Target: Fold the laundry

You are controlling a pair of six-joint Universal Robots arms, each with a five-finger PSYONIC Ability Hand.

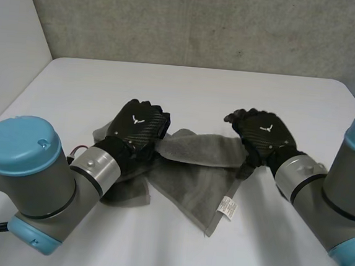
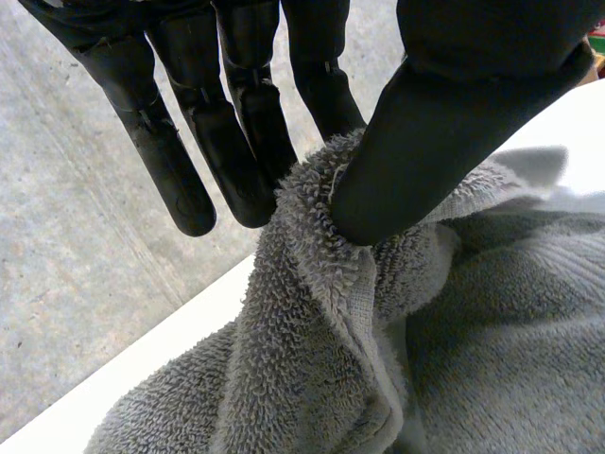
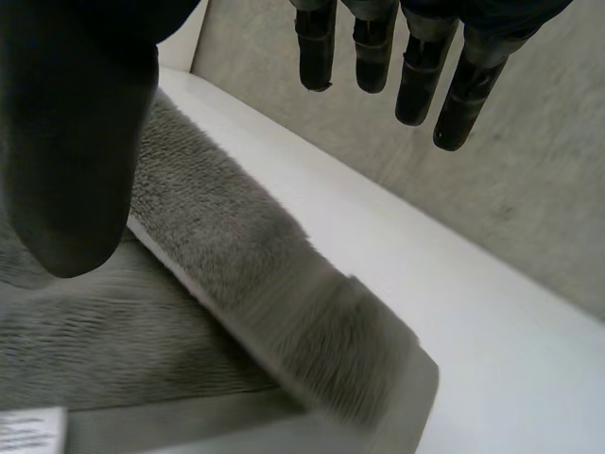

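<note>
ITEM: grey towel, 1 pc, w/ white care label nr its near corner
LOC: mid white table, stretched btwn the two hands
CONDITION: rumpled, not squared. Left part is bunched and doubled over beside the left arm; right part is spread flat in a rough triangle
PROGRESS (judged): early. No clean fold is laid yet; edges are to be matched, halves brought together, the stack smoothed
ORIENTATION: long axis runs left–right across the table, hand to hand; labelled corner points toward the robot
LEFT HAND: at towel's left end. A ridge of terry is pinched btwn thumb and straight fingers
RIGHT HAND: at towel's far right corner. Fingers are held straight, apart from the cloth, w/ thumb over the hem; nothing is gripped
</note>
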